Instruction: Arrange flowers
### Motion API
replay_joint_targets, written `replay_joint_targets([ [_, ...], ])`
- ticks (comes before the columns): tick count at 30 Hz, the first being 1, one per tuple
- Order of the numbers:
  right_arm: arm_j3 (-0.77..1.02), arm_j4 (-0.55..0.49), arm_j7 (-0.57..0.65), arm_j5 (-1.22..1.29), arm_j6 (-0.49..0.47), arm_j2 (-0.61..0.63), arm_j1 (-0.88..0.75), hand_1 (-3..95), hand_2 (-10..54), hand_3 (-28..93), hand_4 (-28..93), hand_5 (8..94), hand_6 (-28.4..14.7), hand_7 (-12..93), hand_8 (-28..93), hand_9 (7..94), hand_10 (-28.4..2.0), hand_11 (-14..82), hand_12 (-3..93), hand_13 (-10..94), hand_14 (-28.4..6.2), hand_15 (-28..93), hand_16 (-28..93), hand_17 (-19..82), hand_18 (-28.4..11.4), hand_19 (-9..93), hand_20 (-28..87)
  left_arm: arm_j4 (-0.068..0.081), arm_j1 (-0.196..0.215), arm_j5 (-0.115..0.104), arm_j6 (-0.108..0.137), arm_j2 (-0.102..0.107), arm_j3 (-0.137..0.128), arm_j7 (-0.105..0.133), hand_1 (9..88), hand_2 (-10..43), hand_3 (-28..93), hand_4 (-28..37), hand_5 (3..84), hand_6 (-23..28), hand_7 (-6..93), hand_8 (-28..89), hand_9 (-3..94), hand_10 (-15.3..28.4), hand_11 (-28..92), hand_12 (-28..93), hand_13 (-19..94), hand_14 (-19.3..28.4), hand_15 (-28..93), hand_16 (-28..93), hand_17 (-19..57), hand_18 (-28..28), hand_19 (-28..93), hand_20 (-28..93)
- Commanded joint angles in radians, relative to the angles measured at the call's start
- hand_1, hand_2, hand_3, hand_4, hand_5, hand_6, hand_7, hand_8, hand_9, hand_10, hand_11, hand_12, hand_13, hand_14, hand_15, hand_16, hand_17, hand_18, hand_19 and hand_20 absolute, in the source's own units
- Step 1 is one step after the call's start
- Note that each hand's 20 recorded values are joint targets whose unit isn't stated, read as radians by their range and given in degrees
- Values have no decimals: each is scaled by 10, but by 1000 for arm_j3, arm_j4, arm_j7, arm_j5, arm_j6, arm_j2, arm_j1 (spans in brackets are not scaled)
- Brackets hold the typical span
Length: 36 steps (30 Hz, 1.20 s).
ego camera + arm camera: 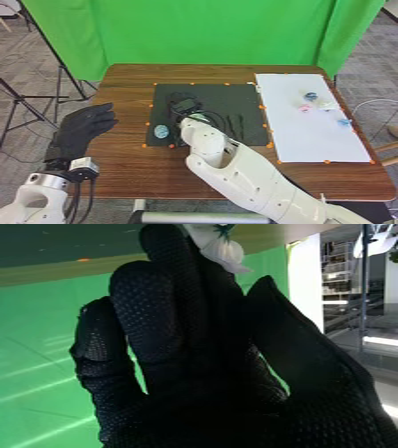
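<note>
**White flower by the right hand**

Far left, beside the brown table: the left hand, fingers straight and a bit apart. Next, on the black mat, a pale blue oval thing. Over the mat, the right hand, fingers partly curled, thumb apart from them. In the right wrist view, the white flower close by the fingertips; too hard to tell if touching. At right, on a white sheet, a blue flower, a pink flower, a pale flower and a light blue flower.
</note>
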Motion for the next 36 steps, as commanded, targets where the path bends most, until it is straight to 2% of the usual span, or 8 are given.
replay_joint_targets([
  [1,-4,7,-14,-49,38,-5,2,441,153,741,-283,710,-15,221,-30,763,-106,245,174,695,-70,708,195,349,-205,930,286,1,4,-20,12,20,5,20,276,29,821,-193,425,119,200,-110,368,210,388,101,253,268,652,-142,-90,228,602,160],
  [4,-19,13,-9,-48,72,0,10,479,115,709,-283,727,-6,227,-1,792,-100,246,175,719,-60,695,202,367,-199,931,288,2,2,-28,16,32,11,28,276,29,822,-192,425,119,199,-110,367,210,388,101,253,268,652,-142,-90,228,602,160],
  [13,-43,18,13,-65,135,15,19,484,12,697,-283,750,7,233,7,812,-95,245,175,747,-50,672,212,392,-202,932,290,-1,11,-11,4,7,-1,7,276,28,821,-191,425,118,201,-110,367,210,388,101,253,267,652,-142,-90,228,601,160],
  [16,-50,-10,10,-49,103,32,33,460,8,715,-283,738,2,235,-3,799,-97,245,173,738,-55,672,213,385,-203,931,284,-12,62,-15,16,9,-34,19,277,28,819,-192,425,118,200,-110,368,209,388,101,253,267,652,-142,-90,228,601,160],
  [19,-67,-55,4,8,89,64,69,339,32,807,-283,698,-8,221,-99,753,-109,244,167,711,-73,677,204,362,-213,930,260,-33,143,-25,37,0,-89,39,276,27,821,-191,425,118,200,-110,368,210,388,101,252,267,652,-141,-90,228,601,160],
  [26,-102,-284,-8,138,-44,266,188,256,34,820,-283,638,-32,206,-138,690,-151,231,165,658,-105,685,191,316,-233,920,244,-79,321,-60,94,-12,-170,111,277,27,819,-191,425,119,199,-109,368,209,388,101,253,267,652,-142,-91,228,601,160],
  [29,-79,-373,-15,197,-50,382,209,251,41,813,-283,626,-37,198,-134,673,-165,225,165,645,-114,694,189,312,-235,920,244,-89,363,-76,112,-10,-183,144,276,27,819,-192,425,118,200,-109,368,210,388,101,253,267,652,-142,-91,228,600,160],
  [36,94,-484,-34,226,-14,620,89,248,46,811,-282,621,-41,193,-130,670,-172,227,169,635,-119,702,179,309,-237,922,244,-100,379,-64,114,-34,-165,139,274,27,816,-193,425,119,198,-109,368,210,388,101,253,267,652,-141,-91,228,600,160],
])
